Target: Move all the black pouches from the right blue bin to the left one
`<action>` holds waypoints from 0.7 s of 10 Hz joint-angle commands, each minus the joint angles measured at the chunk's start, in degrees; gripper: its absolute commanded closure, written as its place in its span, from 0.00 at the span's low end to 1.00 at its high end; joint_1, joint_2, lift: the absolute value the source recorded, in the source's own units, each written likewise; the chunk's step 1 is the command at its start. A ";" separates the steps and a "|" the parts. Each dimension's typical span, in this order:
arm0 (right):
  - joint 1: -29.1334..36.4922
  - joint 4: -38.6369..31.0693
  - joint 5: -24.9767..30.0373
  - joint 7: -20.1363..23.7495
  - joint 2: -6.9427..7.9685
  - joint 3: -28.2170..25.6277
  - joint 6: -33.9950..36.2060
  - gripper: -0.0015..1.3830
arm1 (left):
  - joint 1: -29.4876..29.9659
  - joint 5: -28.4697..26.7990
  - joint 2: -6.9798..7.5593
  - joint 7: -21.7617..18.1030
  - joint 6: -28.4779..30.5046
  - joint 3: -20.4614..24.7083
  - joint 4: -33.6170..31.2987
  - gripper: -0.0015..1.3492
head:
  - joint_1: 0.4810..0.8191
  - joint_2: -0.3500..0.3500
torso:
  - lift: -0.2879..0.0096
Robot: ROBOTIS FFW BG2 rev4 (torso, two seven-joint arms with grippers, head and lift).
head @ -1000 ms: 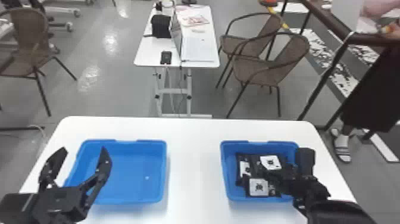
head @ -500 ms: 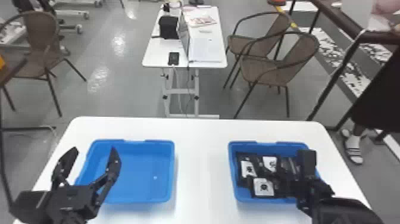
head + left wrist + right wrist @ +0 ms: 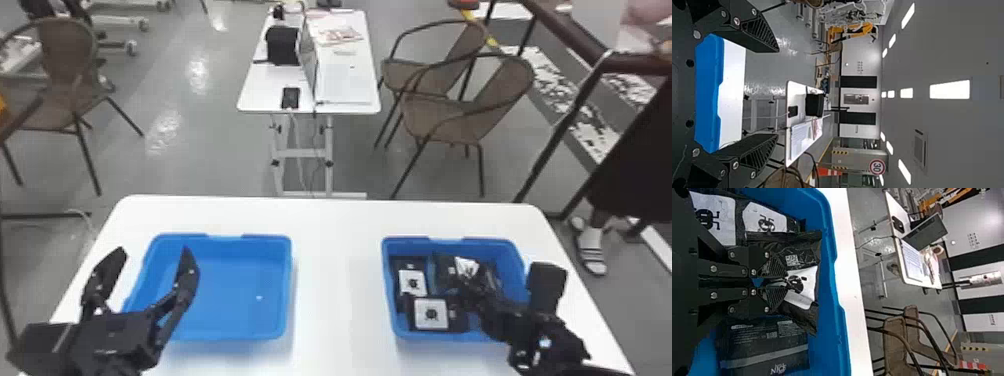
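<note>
At left, the left gripper (image 3: 154, 251) is parked with its fingers spread wide, holding nothing; the left blue bin (image 3: 235, 300) lies just beyond it and to its right, a small white speck (image 3: 259, 298) on the bin's floor; to the right of both, bare white tabletop (image 3: 340, 280) runs to the right blue bin (image 3: 500, 246), where the black pouches lie around the right gripper (image 3: 466, 280); left of its fingertips, near the bin's left wall, is one white-labelled pouch (image 3: 412, 281), with a front pouch (image 3: 431, 314) just nearer the robot and also to the fingertips' left; the right gripper's fingers are closed on a held pouch (image 3: 803, 288), pinching it at its white label, which creases at their tips inside the bin; just beyond the right gripper lies a dark pouch with a grey band (image 3: 766, 356); well beyond both grippers, a white desk (image 3: 260, 90) stands on the grey floor, two brown chairs (image 3: 445, 120) to its right.
</note>
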 commanded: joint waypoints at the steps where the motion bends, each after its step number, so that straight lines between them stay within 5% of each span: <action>1: 4.72 -8.60 -0.11 0.23 0.58 -0.36 0.71 0.78 | -0.16 0.35 0.18 -0.02 0.25 0.05 -0.08 0.21 | 0.63 0.42 | 1.00; 4: 4.72 -20.64 -2.92 8.23 0.49 3.16 6.07 0.78 | -2.63 8.44 0.71 -1.42 4.29 -0.38 -0.34 0.21 | 0.63 0.46 | 1.00; 7: -5.74 -15.99 -8.29 16.05 0.49 13.18 6.95 0.78 | -6.84 16.35 2.73 -4.85 11.67 -1.35 -1.13 0.21 | 0.63 0.61 | 1.00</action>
